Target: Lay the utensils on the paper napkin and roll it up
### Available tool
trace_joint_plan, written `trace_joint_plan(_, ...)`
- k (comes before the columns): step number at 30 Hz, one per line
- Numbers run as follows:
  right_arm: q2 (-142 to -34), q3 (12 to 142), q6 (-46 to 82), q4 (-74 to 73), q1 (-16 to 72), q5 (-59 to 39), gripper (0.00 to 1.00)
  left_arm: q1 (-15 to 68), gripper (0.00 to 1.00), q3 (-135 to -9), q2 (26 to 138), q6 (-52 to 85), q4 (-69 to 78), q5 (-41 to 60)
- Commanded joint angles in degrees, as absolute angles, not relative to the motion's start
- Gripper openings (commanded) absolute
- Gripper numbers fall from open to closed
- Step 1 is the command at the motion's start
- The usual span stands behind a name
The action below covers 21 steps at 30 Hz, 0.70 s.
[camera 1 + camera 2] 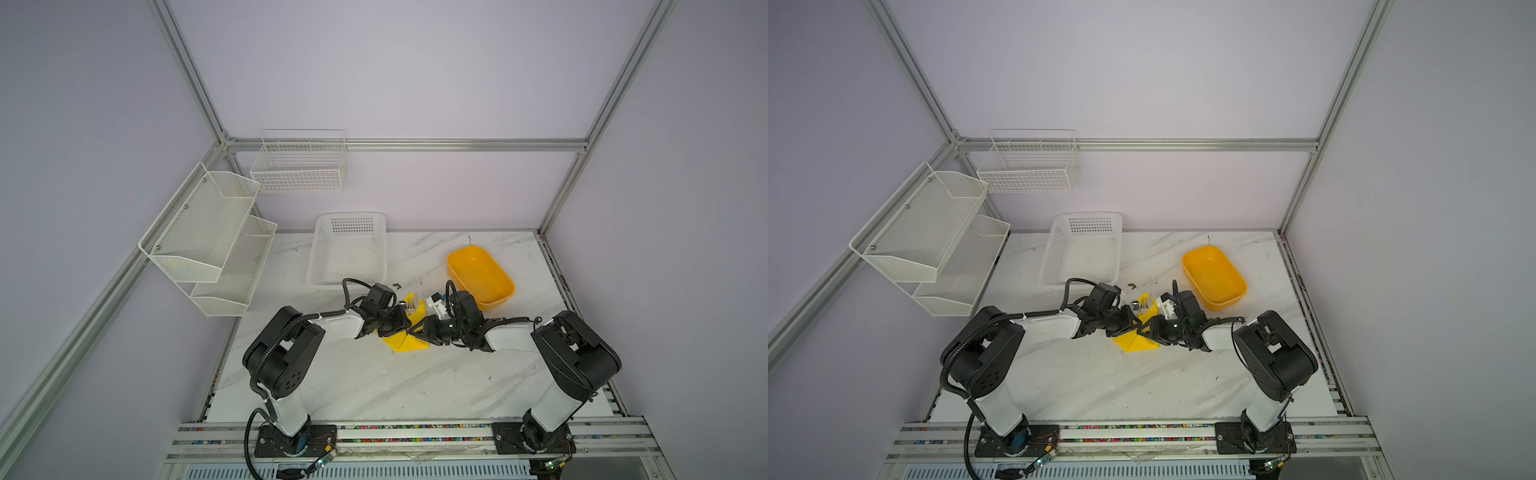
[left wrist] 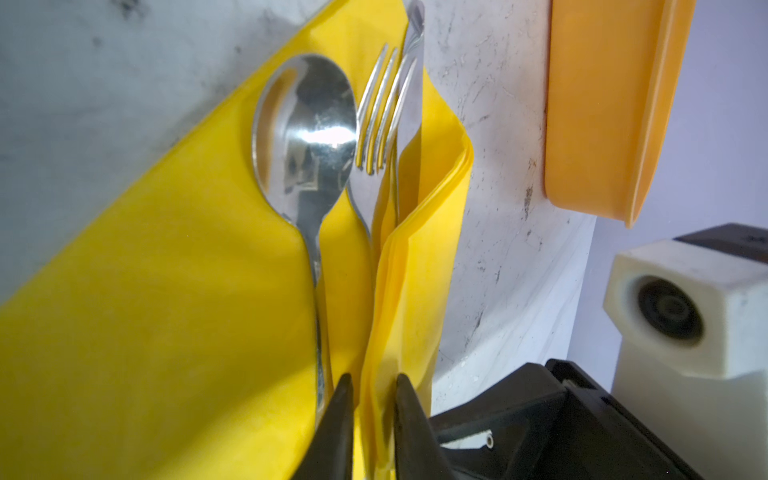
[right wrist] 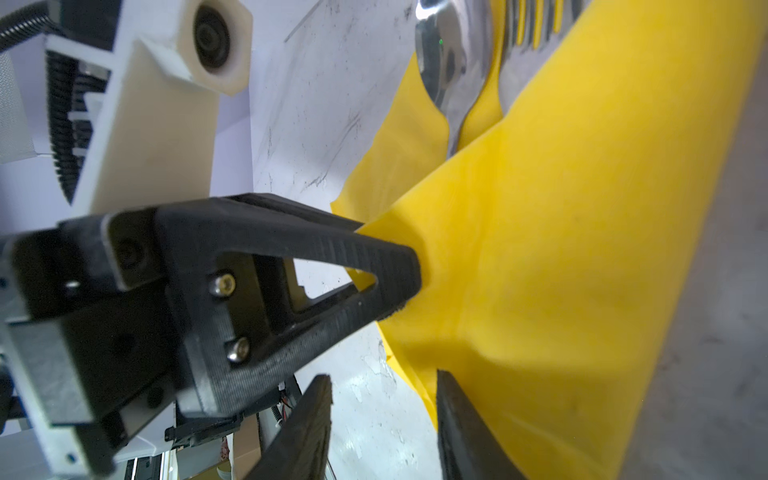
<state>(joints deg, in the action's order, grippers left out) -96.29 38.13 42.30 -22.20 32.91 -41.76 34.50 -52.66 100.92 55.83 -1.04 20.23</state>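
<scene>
The left gripper is closing on a raised fold of the yellow napkin, which lies on the table between the arms. The right gripper has its jaws apart, the napkin's edge between them. The spoon, fork and knife lie side by side on the napkin, near the tub.

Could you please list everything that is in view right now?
paper napkin: one, yellow, partly folded over, mid-table
spoon: one, silver, on the napkin
fork: one, silver, beside the spoon
knife: one, silver, beside the fork
tub: one, orange-yellow, table's far right
plastic basket: one, white, table's far side
wire basket: one, white, back wall
mesh shelf: one, white, two tiers, left wall
table: one, white marble
left gripper: one, black, closing on the napkin's fold
right gripper: one, black, open at the napkin's edge
</scene>
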Motion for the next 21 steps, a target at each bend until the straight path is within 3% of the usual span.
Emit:
trace_joint_plan(1, -93.2, 39.5, 40.6, -17.6, 33.1, -38.1, 0.42, 34.3, 0.09, -56.5, 99.1, 54.7, -0.3, 20.2)
trace_joint_plan(12, -86.1, 38.0, 43.0, -7.2, 29.4, -20.1, 0.39, 34.9, 0.08, -52.1, 95.4, 55.5, 1.2, 18.5)
trace_joint_plan(21, -90.6, 40.0, 40.7, -4.9, 29.1, -23.5, 0.35, 35.5, 0.07, -49.1, 95.1, 56.4, 1.6, 17.0)
